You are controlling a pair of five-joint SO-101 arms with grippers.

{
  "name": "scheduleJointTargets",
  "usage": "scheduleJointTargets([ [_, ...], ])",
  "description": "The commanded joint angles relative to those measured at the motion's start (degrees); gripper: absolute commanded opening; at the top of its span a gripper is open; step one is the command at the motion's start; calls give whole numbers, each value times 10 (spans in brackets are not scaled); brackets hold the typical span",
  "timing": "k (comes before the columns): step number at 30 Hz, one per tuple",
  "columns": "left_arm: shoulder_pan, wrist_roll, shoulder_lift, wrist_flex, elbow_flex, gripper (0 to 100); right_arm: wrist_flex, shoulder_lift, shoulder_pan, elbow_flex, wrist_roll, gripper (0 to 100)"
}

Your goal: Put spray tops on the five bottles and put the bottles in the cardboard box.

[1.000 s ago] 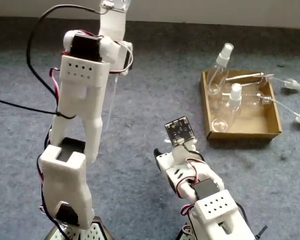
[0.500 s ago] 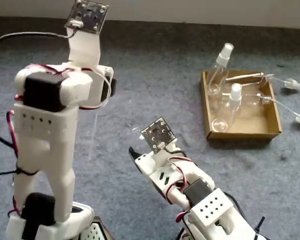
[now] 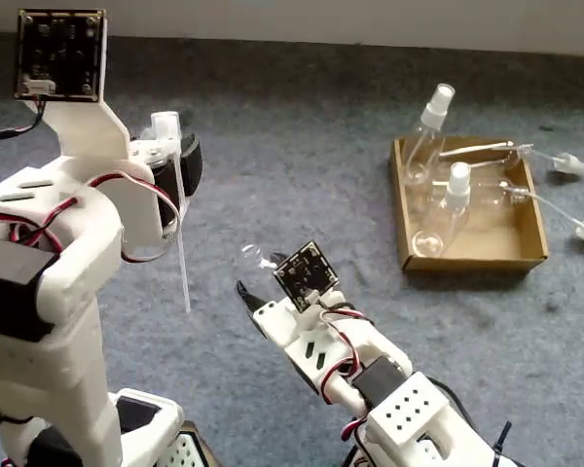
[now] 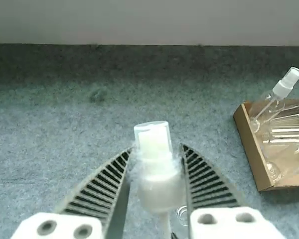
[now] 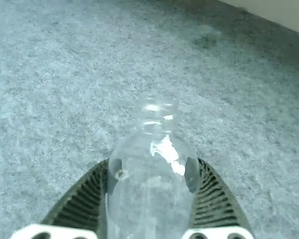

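**Spray top and open bottle each held in the air, box off to the side**

The left jaws are clamped on a white spray top (image 4: 153,164), one ribbed finger on either side of its collar, with the nozzle head standing up between them. The top's thin dip tube (image 3: 182,243) hangs straight down from it, and its lower end is clear of the grey, carpet-like tabletop (image 3: 302,165).

The right jaws are clamped around the body of a clear open bottle (image 5: 152,184), whose uncapped threaded neck points away from the wrist. In the high view this neck lies near the lower end of the dip tube but apart from it. The spray top sits higher and further toward the left arm's side. In the left wrist view a small clear ring shows just beside the tube, under the spray top.

The cardboard box (image 3: 467,261) rests on the tabletop, well apart from both arms on the right arm's side. In it are 2 capped bottles. The leaning bottle (image 3: 423,146) stands tilted in the far corner with its white head past the rim. The second bottle (image 3: 446,214) lies toward the near wall. More clear shapes lie in the box beside them, too faint to count.

2 loose spray tops (image 3: 569,163) lie on the tabletop just outside the box's far side wall, and their thin tubes reach back over the rim.
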Motion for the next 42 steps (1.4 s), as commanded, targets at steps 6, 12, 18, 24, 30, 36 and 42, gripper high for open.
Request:
scheduleJointTargets([
  [6, 18, -14, -21, -25, -4, 5, 133, -284, 16, -20, -3, 46],
  [12, 102, -14, -24, -71, -5, 5, 164, -330, 13, -20, -5, 45],
  [18, 156, -13, -73, -126, 0, 4, 182, -385, 12, 2, -5, 45],
  [24, 186, -13, -167, -130, 65, 4, 189, -385, 12, 7, -5, 45],
  [30, 189, -18, -304, -222, 257, 4, 189, -385, 12, 8, -5, 45],
  [36, 131, -18, -425, -347, 478, 4, 189, -385, 12, 20, -5, 45],
  [42, 52, -13, -458, -449, 595, 4, 187, -385, 11, 53, -5, 45],
])
